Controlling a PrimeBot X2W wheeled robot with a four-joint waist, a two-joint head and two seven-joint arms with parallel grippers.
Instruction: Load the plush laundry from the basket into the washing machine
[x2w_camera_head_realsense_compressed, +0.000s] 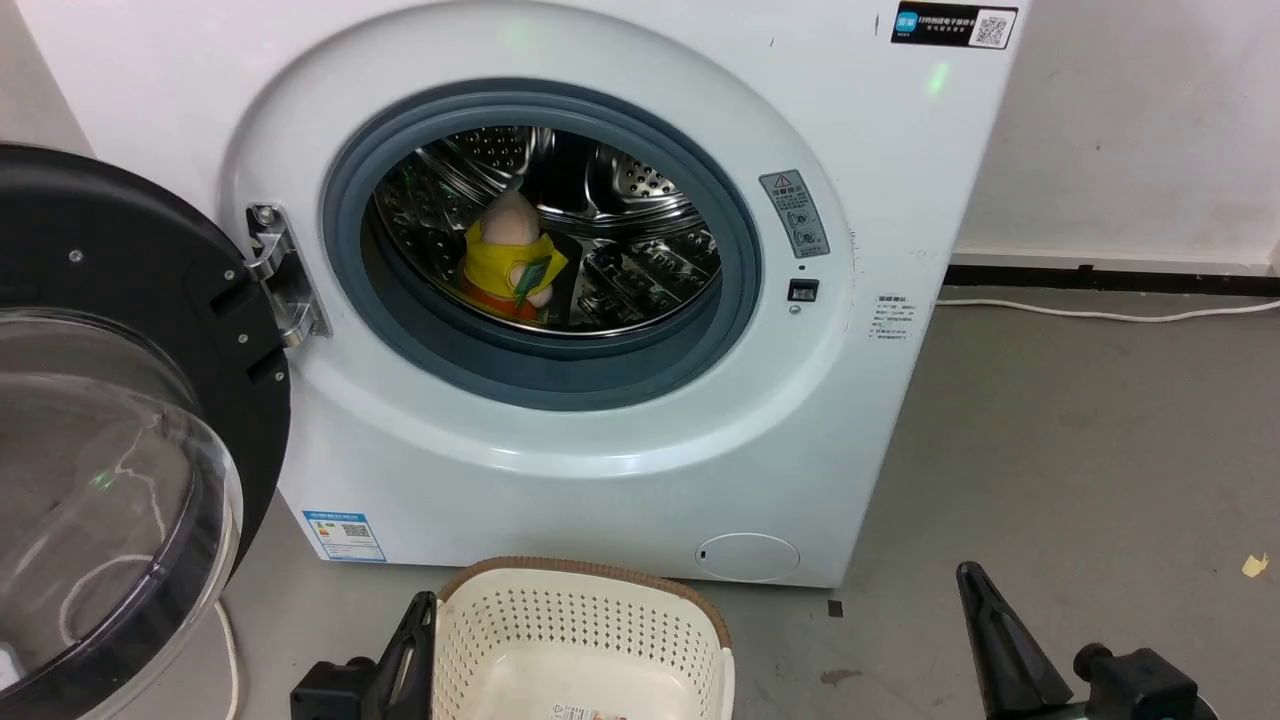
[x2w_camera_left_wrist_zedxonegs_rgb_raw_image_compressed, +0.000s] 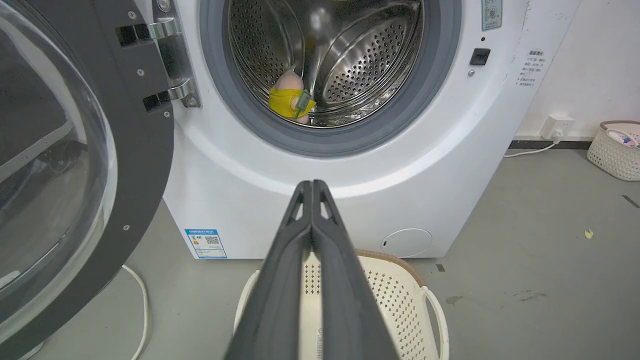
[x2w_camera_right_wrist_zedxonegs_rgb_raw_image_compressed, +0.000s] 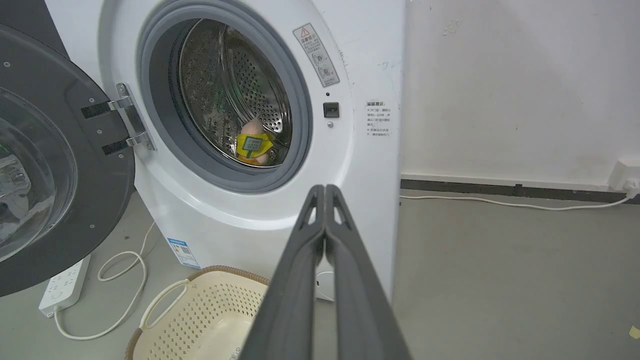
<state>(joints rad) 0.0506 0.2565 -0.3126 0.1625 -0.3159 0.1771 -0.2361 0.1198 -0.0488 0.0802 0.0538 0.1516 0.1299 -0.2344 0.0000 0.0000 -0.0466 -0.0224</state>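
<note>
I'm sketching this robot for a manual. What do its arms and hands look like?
The left hand and right hand look alike: two long, matte dark-grey fingers that taper from wide bases to narrow tips, each with a small triangular cut-out near the tip. In the head view they look black and sit on blocky black mounts.

Washing machine (x2w_camera_head_realsense_compressed: 620, 480): top cut by the head view's upper edge. Door (x2w_camera_head_realsense_compressed: 100, 230): left part runs off the left edge. Basket (x2w_camera_head_realsense_compressed: 585, 625): near half cut by the bottom edge. The label (x2w_camera_head_realsense_compressed: 585, 713) on its floor shows as a sliver, print unreadable. Toy (x2w_camera_head_realsense_compressed: 505, 262): far side out of sight; print on its tag (x2w_camera_head_realsense_compressed: 530, 275) too small to read. Warning sticker (x2w_camera_head_realsense_compressed: 795, 213) and blue sticker (x2w_camera_head_realsense_compressed: 344, 535): text too small. Second basket (x2w_camera_left_wrist_zedxonegs_rgb_raw_image_compressed: 617, 152), far right: cut by the edge, contents too small to tell.
</note>
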